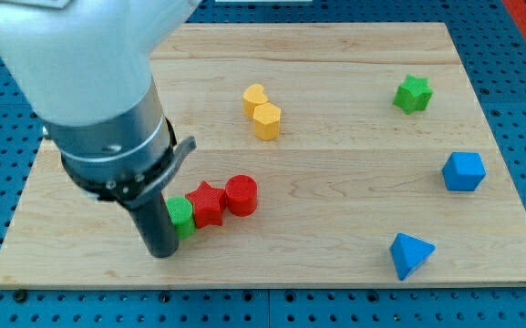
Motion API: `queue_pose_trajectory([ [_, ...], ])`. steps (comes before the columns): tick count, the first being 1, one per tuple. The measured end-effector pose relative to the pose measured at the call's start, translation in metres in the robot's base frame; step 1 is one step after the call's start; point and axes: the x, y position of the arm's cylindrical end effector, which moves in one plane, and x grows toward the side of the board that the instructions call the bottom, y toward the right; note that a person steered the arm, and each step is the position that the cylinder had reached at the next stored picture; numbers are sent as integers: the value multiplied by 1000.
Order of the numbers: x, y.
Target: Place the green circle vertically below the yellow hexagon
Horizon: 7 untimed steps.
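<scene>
The green circle (pixel 182 217) sits near the view's bottom left, partly hidden by my rod. My tip (pixel 163 254) rests on the board just left of and slightly below it, touching or nearly touching it. The yellow hexagon (pixel 267 121) lies up and to the right, near the board's upper middle, with a yellow heart (pixel 254 97) touching its upper left. A red star (pixel 208 203) touches the green circle's right side, and a red circle (pixel 242 195) sits right of the star.
A green star (pixel 413 93) lies at the upper right. A blue hexagon-like block (pixel 464 171) sits at the right edge. A blue triangle (pixel 410 254) lies at the lower right. The wooden board (pixel 335 219) rests on a blue pegboard.
</scene>
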Motion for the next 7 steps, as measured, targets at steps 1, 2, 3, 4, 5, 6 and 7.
queue_pose_trajectory([
  [1, -30, 0],
  [2, -71, 0],
  [3, -110, 0],
  [4, -129, -28],
  [5, -140, -45],
  [6, -139, 26],
  [7, -128, 97],
])
